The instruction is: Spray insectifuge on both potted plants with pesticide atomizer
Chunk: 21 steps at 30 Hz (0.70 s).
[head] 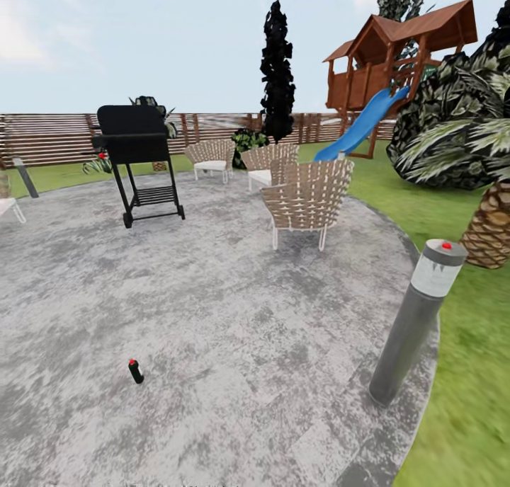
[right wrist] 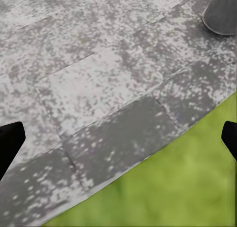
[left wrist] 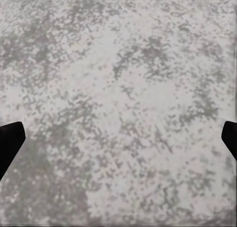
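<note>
Though it shows small in the lower left of the head view, the pesticide atomizer (head: 135, 371) stands upright on the grey paving (head: 234, 331), apart from everything. It looks light, rigid and easily toppled; grip the dark body below the red cap. Both pincers, left pincer (left wrist: 118, 140) and right pincer (right wrist: 118, 140), are spread wide, holding nothing.

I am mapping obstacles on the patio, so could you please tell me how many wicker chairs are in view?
3: the nearest chair at the patio's right, a second just behind it, a third nearer the fence. Others may be hidden.
</note>
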Tool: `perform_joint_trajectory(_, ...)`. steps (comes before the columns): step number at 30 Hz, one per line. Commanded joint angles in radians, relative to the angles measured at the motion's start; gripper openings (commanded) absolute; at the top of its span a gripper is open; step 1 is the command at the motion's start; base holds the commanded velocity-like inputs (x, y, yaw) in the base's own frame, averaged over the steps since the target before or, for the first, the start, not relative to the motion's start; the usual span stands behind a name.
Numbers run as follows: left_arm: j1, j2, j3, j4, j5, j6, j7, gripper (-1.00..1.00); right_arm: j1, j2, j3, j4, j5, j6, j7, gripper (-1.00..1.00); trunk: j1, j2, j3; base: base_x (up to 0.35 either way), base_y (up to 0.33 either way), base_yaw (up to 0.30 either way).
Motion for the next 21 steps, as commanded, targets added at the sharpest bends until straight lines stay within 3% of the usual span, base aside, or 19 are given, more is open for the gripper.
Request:
perform_joint_trajectory(1, -0.001, 0.000, -0.001, 0.001, -0.001, -0.003, 0.000, 1.00, 0.000, 0.000, 0.000, 0.001, 0.000, -0.003, 0.000, 1.00, 0.000, 0.000, -0.001, 0.000, -0.275, 0.278)
perform_joint_trajectory(9, -0.001, 0.000, -0.001, 0.001, -0.001, -0.003, 0.000, 1.00, 0.000, 0.000, 0.000, 0.001, 0.000, -0.003, 0.000, 1.00, 0.000, 0.000, -0.001, 0.000, -0.263, 0.278)
perform_joint_trajectory(21, -0.001, 0.000, -0.001, 0.001, 0.000, -0.003, 0.000, 1.00, 0.000, 0.000, 0.000, 0.001, 0.000, -0.003, 0.000, 1.00, 0.000, 0.000, -0.001, 0.000, -0.026, 0.278)
